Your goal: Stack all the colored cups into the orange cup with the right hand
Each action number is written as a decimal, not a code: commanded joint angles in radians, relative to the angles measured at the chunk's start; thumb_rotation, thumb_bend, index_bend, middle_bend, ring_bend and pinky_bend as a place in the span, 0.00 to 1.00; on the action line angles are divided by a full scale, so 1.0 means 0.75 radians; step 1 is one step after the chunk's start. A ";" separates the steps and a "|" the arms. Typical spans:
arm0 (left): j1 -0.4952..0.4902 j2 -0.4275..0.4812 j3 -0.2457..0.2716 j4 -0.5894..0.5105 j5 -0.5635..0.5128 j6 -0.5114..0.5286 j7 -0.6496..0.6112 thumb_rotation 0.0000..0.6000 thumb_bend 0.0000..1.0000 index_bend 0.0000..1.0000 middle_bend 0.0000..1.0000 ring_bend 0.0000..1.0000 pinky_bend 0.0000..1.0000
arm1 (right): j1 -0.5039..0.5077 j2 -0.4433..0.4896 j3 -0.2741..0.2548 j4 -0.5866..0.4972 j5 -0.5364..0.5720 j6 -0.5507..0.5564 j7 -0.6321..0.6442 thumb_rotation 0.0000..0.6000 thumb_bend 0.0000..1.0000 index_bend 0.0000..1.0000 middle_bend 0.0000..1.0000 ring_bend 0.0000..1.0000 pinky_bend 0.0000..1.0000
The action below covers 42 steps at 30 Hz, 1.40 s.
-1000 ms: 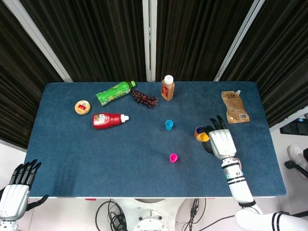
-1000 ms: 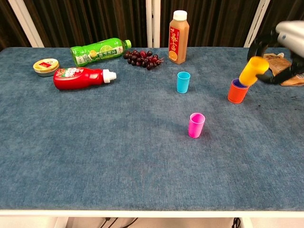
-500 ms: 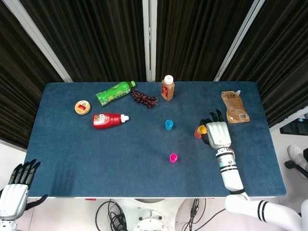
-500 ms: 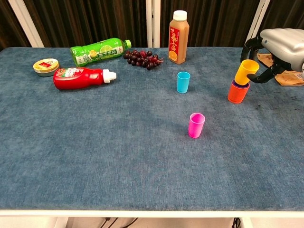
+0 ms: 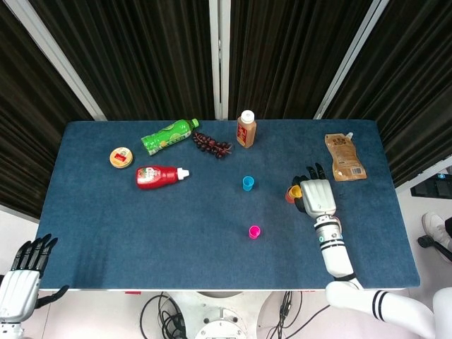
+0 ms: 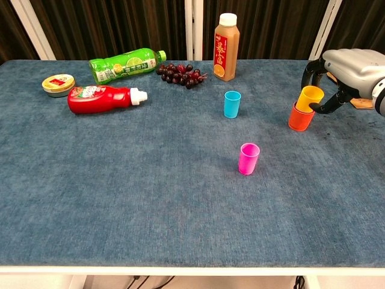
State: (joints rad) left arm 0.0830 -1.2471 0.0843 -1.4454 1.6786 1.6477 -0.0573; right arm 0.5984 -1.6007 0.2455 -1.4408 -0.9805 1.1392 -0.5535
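- Yellow cup [image 6: 309, 98], high and tilted 1.0 s earlier, had sunk into the orange cup [image 6: 300, 117] just below the right hand [image 6: 349, 67], which was releasing it.
- Blue cup [image 6: 231, 103] and pink cup [image 6: 248, 158] stood well apart from that hand, 2 left to stack.

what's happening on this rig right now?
The right hand is releasing the yellow cup, tilted and partly seated in the orange cup at the table's right side. The blue cup and pink cup stand alone mid-table, not yet stacked. The left hand hangs off the table's near left corner, holding nothing.
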 commanded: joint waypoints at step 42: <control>0.010 -0.004 -0.001 0.086 -0.019 0.018 -0.159 1.00 0.06 0.01 0.00 0.00 0.00 | 0.523 -0.486 0.170 0.446 0.492 -0.130 -0.401 1.00 0.25 0.19 0.26 0.00 0.00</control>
State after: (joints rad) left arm 0.0909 -1.2499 0.0834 -1.3811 1.6647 1.6615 -0.1768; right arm 0.9831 -1.9507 0.3732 -1.1234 -0.6052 1.0377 -0.8622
